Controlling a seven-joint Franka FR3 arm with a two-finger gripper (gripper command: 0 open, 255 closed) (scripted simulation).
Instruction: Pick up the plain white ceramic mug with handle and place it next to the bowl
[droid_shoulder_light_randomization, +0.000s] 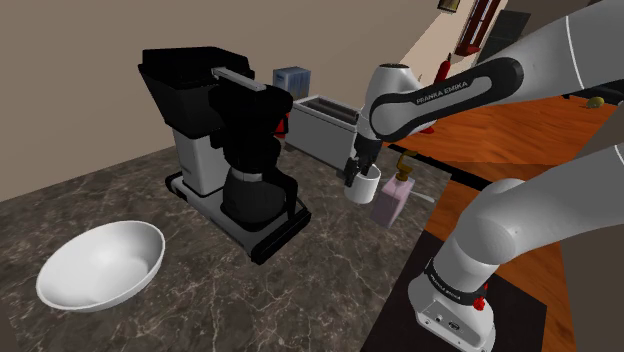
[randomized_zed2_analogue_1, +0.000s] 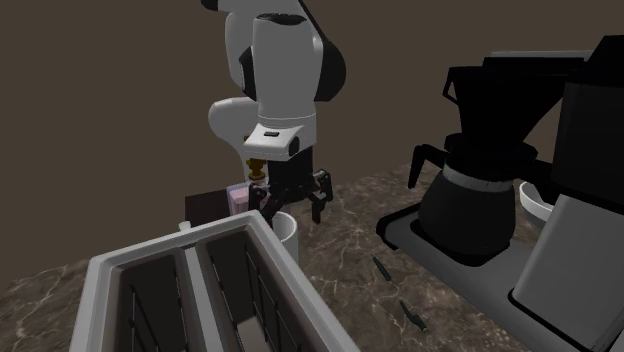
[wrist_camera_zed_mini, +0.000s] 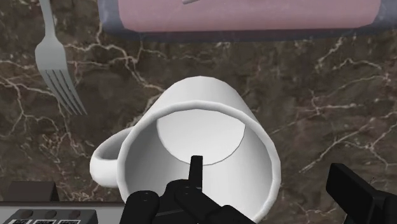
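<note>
- Logging position: the white mug (droid_shoulder_light_randomization: 366, 188) stands mouth-up on the dark marble counter, on the toaster side of the coffee maker (droid_shoulder_light_randomization: 235, 150). The white bowl (droid_shoulder_light_randomization: 100, 265) lies on the coffee maker's opposite side, well apart.
- The gripper (randomized_zed2_analogue_1: 295, 208) is spread over the rim, one finger inside the cup and one outside. The wall is between them and I see no contact.
- My judgement: rigid, glazed, slick, fairly light, chips if knocked.
- I would pinch that wall, opposite the handle, firmly.
</note>
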